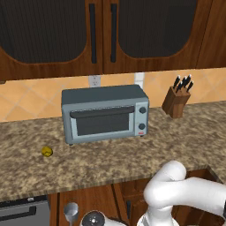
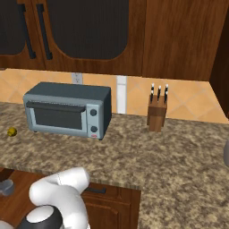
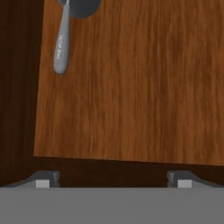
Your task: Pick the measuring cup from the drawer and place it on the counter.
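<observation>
The measuring cup (image 3: pixel 61 46), silvery grey with a long thin handle, lies on the wooden floor of the open drawer (image 3: pixel 131 87), at the top left of the hand view. Its bowl is cut off by that view's top edge. My gripper (image 3: pixel 113 180) hangs above the drawer floor, well apart from the cup, open with nothing between its fingertips (image 3: pixel 46 179). The cup (image 1: pixel 70 211) also shows below the counter's edge in the left base view and as a grey bowl (image 2: pixel 6 187) in the right base view. The speckled granite counter (image 1: pixel 110 163) (image 2: pixel 156 152) runs above the drawer.
On the counter stand a grey toaster oven (image 1: pixel 105 113) (image 2: pixel 67 110) and a wooden knife block (image 1: pixel 175 101) (image 2: pixel 156 114). A small yellow round thing (image 1: pixel 47 152) (image 2: pixel 12 132) lies left of the oven. Dark wall cabinets (image 1: pixel 101 31) hang above. A dark wall borders the drawer (image 3: pixel 17 87).
</observation>
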{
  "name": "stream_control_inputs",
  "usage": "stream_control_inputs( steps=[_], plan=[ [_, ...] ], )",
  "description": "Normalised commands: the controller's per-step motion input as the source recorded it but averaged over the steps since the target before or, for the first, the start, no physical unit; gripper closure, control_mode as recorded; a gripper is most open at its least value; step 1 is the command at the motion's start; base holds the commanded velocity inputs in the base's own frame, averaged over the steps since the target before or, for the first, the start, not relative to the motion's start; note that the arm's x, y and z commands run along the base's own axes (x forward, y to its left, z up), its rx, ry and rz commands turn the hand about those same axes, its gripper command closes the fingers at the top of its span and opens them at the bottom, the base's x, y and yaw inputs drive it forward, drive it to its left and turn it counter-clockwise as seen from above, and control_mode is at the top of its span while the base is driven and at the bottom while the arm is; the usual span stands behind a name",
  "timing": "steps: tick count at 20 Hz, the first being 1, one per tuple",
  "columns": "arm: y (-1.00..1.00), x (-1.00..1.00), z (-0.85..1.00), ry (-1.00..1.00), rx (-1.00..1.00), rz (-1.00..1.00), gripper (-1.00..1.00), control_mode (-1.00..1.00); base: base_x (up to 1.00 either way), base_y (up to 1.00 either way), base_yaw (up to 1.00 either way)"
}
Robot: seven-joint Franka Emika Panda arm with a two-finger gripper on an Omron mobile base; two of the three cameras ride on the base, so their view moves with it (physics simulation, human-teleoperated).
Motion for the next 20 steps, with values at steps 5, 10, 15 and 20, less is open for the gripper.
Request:
stream_control_inputs(
  steps=[5,10,15,20],
  plan=[
    [0.19,-0.99,-0.08,0.00,-0.02,0.00,-1.00,-1.00,0.00,0.00,0.00],
    [0.04,-0.22,0.00,0.01,0.00,0.00,-1.00,-1.00,0.00,0.00,0.00],
    [0.00,0.21,0.14,-0.03,0.04,0.00,-1.00,-1.00,0.00,0.00,0.00],
    [0.00,0.77,0.26,0.00,0.09,-0.01,-1.00,-1.00,0.00,0.00,0.00]
  ],
)
